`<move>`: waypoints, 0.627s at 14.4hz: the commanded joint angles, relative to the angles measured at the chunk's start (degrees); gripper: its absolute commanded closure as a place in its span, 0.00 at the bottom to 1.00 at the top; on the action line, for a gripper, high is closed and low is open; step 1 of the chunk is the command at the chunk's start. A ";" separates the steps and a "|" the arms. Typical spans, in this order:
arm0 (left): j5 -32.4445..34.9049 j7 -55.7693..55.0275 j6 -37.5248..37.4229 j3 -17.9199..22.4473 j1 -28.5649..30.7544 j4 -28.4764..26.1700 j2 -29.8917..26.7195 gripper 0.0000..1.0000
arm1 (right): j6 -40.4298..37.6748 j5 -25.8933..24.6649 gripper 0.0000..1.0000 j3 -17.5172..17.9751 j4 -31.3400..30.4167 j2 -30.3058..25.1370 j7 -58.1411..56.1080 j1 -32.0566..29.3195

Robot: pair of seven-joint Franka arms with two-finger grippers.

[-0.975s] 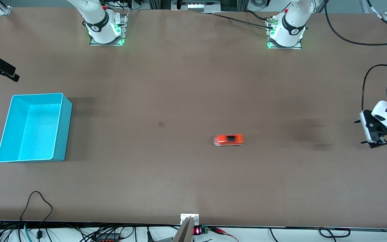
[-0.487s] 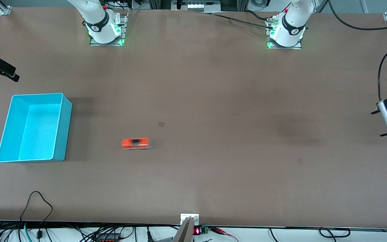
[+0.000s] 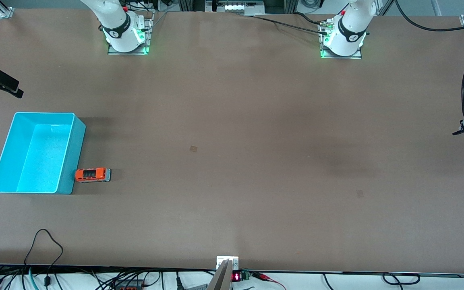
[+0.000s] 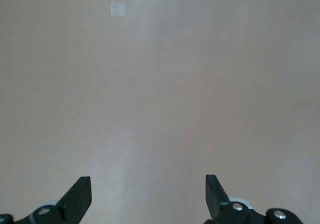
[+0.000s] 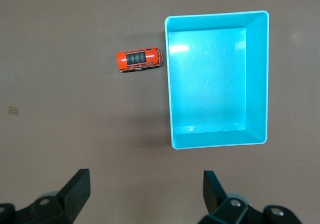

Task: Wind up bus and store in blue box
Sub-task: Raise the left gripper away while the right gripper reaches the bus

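- Front view shows small orange toy bus (image 3: 92, 175) with dark roof windows, nose touching outer wall of large cyan plastic box (image 3: 72, 155), on brown table (image 3: 232, 121).
- Likely light, rigid, free-rolling; best pinched across silver-grey sides.
- Box wall crowds one end.
- Left gripper (image 4: 148, 194) empty, spread wide over bare table; right gripper (image 5: 146, 191) likewise spread, high above bus and box.

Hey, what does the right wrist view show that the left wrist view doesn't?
Only the right wrist view shows the bus standing against the outer wall of the empty blue box, seen from above past the open right end effector. Only the left wrist view shows the open left end effector and a pale square patch. Both show bare brown table.
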 commanded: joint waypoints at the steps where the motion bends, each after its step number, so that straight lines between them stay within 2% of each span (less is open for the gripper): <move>1: 1.14 -1.22 -1.36 -0.31 -0.01 1.48 0.38 0.00 | 0.69 0.59 0.00 0.11 -0.13 -0.11 -0.25 -0.32; 4: 1.05 -7.88 -6.86 -1.10 -0.36 4.19 0.12 0.00 | 0.86 0.59 0.00 0.11 -0.12 -0.11 -0.25 -0.32; 6: 1.22 -16.65 -13.80 -2.68 -0.88 7.79 0.12 0.00 | 0.95 0.59 0.00 0.19 -0.12 -0.11 -0.25 -0.23; 9: 1.23 -28.18 -19.62 -5.14 -1.15 10.09 -0.06 0.00 | 0.95 0.67 0.00 0.19 -0.12 -0.11 -0.25 -0.23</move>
